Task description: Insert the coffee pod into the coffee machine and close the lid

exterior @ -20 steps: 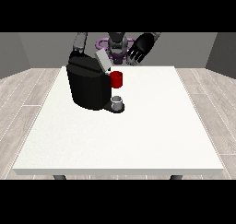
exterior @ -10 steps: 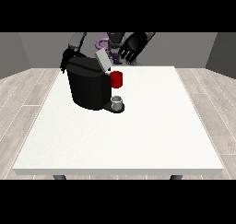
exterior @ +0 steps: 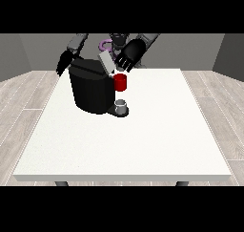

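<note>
two black hands at a dark coffee machine on a white worktop, lid up.

at the view's left, one hand hangs just behind the back corner of the coffee machine; whether its fingers are open or curled cannot be told. the black machine stands on the worktop left of centre, its grey lid tilted up and open. a red part, which is the pod holder, shows at the machine's front, above a small grey cup on the base. the hand at the view's right is up against the raised lid, fingers curled down beside it; the hand holds the small grey coffee pod.
</note>
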